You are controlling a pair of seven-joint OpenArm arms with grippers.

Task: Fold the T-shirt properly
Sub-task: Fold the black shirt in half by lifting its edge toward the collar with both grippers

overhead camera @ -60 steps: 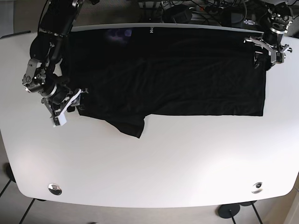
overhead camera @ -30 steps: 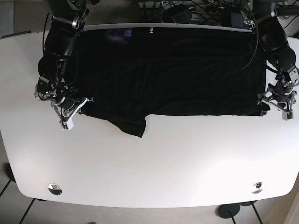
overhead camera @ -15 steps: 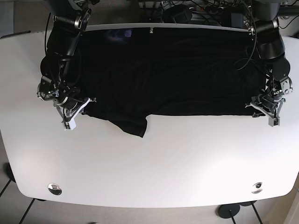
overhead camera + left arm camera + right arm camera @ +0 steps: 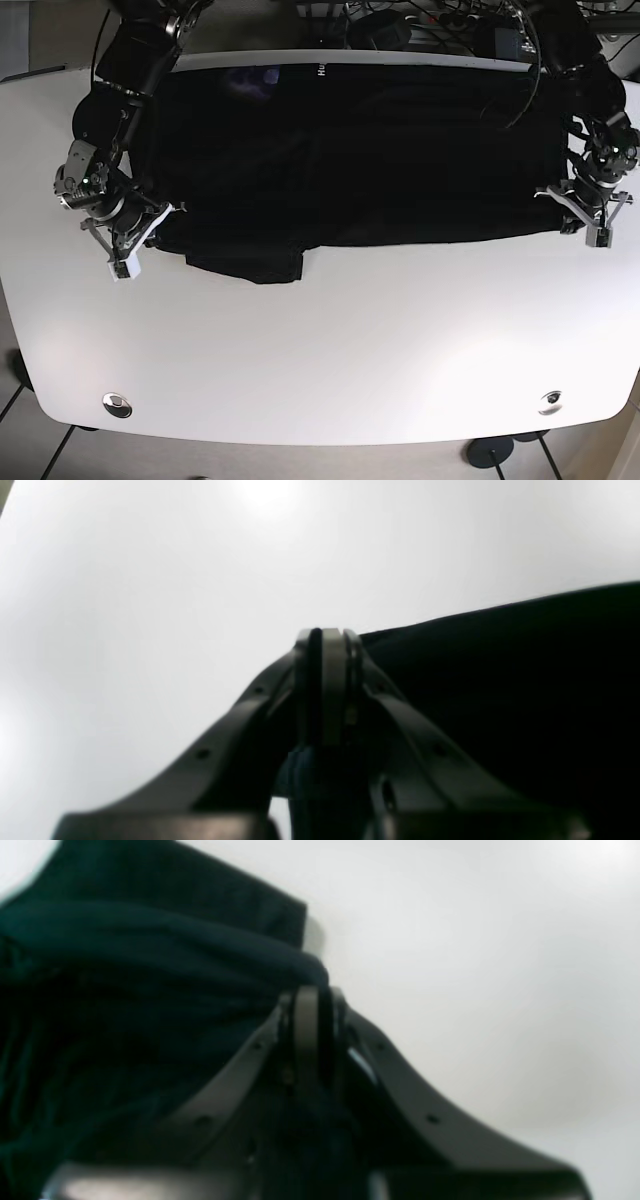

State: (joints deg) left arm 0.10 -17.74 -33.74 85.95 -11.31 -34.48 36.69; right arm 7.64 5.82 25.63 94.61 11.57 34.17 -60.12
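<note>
Left jaws (image 4: 327, 635): pressed together, the 2 fingers meeting flat at the tips. The dark hem of the T-shirt (image 4: 500, 680) starts right at those tips, so a pinch on the cloth edge is likely, though the wrist view does not show fabric between the fingers. In the base view this gripper (image 4: 590, 212) sits at the near right corner of the garment, at the point where the hem meets the bare worktop (image 4: 330, 350).

Right jaws (image 4: 312, 1000): closed, with a rolled ridge of dark fabric (image 4: 165, 940) bunched over and against the tips; judged to be pinching the hem. In the base view this gripper (image 4: 125, 240) stands at the near left corner of the garment.

T-shirt (image 4: 350, 150): black, spread across the far half of the worktop, reaching from the left gripper's side to the right gripper's side. Far edge lies along the far rim of the worktop. Near edge runs fairly straight, except for 1 flap (image 4: 255, 265) hanging nearer than the rest, left of centre.

Reason for the hold, as a judgement: 2 grips at opposite near corners keep the hem taut and level, so the near edge can be carried as 1 line toward the far edge for a fold.

Risk: the loose flap may crease under.
</note>
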